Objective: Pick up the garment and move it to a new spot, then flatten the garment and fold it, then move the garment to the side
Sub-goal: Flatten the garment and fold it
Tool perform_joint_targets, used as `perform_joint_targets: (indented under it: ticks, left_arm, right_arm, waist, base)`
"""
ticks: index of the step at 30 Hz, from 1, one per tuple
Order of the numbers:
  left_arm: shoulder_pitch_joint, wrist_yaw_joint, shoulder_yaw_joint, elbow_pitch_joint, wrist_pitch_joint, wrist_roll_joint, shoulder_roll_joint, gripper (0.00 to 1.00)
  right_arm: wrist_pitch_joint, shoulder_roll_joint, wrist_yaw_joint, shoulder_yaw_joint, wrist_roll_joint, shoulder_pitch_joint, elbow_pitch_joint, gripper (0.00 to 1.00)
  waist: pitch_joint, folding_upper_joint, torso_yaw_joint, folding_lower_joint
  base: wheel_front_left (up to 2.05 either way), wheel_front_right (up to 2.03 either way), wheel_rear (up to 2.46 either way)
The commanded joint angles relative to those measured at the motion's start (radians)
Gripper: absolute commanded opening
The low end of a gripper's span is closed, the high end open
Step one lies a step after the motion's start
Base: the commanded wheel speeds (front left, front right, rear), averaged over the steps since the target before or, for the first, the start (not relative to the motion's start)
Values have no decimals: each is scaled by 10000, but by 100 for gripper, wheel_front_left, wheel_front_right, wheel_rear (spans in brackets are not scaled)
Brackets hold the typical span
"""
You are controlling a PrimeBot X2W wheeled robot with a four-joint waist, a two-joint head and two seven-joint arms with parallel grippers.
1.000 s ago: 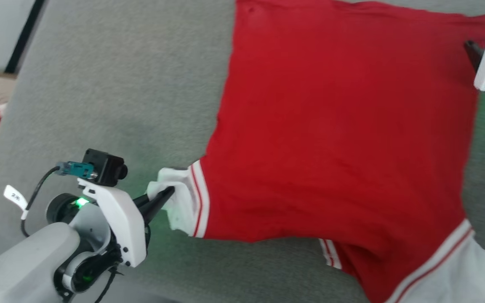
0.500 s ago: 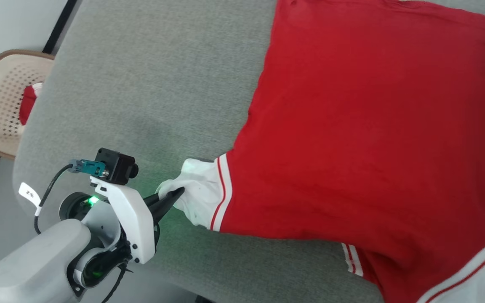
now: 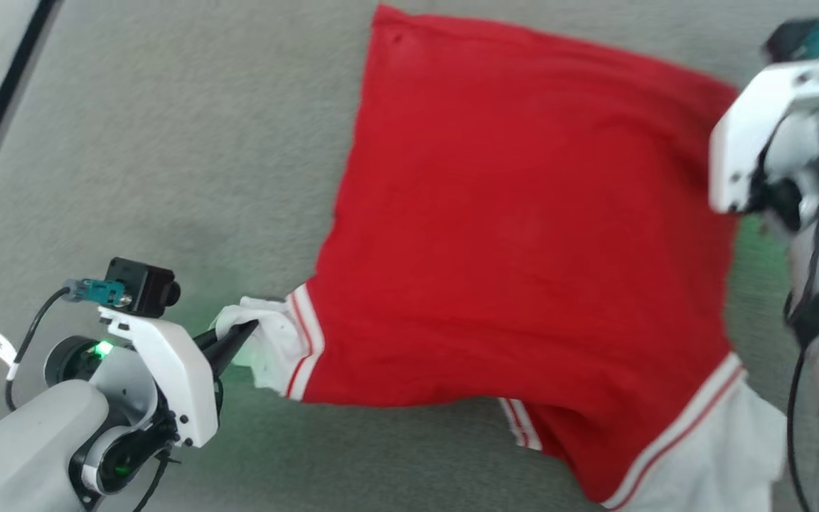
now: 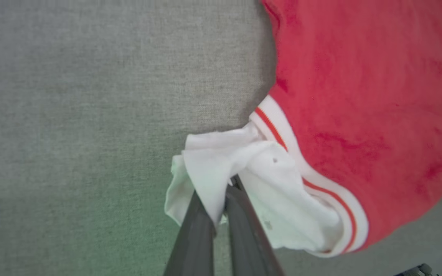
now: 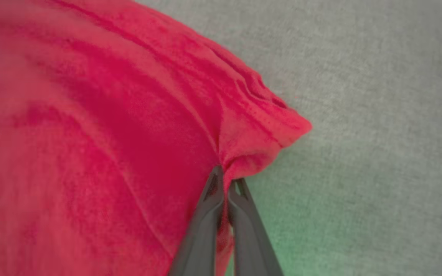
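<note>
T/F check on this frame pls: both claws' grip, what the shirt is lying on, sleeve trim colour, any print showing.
1. The left claw is shut on the white sleeve of the garment. True.
2. The right claw is open, clear of the fabric. False: it is shut, pinching red fabric near a corner of the garment.
3. The garment lies on a grey surface. True.
4. The sleeve edging is blue and white. False: the trim is red and white.
5. Lettering shows on the garment's upward face. False: the face in view is plain red.
</note>
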Motion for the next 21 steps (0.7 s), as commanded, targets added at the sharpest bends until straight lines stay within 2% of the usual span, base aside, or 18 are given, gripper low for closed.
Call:
perform_joint_targets:
  ticks: [1, 5, 6, 13, 18, 21]
  left_arm:
    - [112, 71, 45, -83, -71, 13, 69, 0]
    - [211, 266, 70, -266, -75, 10, 270, 0]
    - [211, 266, 70, -266, -75, 10, 270, 0]
    - [342, 523, 136, -617, -2, -38, 558, 0]
    - [357, 589, 165, -732, -47, -54, 619, 0]
    - [362, 575, 167, -730, -79, -54, 621, 0]
  right_arm:
    - [96, -46, -6, 397, 471, 659, -459, 0]
    - [459, -288, -6, 1190, 1609, 1957, -2520, 0]
    - [459, -288, -6, 1190, 1609, 1957, -2520, 0]
    - [1752, -518, -6, 1224, 2757, 4743, -6980, 0]
    - [2637, 7, -4, 602, 2793, 7009, -9833, 0]
    - [3082, 692, -4, 228, 2615, 8706, -11417, 0]
  waist:
    - [-398, 0, -535, 0]
    - [-630, 0, -1004, 0]
    - [-630, 0, -1004, 0]
    - [-800, 0, -1518, 0]
    - [-802, 0, -1631, 0]
    - [-762, 0, -1644, 0]
  base:
    - [0, 0, 0]
    - [0, 0, 0]
    - [0, 0, 0]
    - [0, 0, 0]
    - [0, 0, 0]
    - [0, 0, 0]
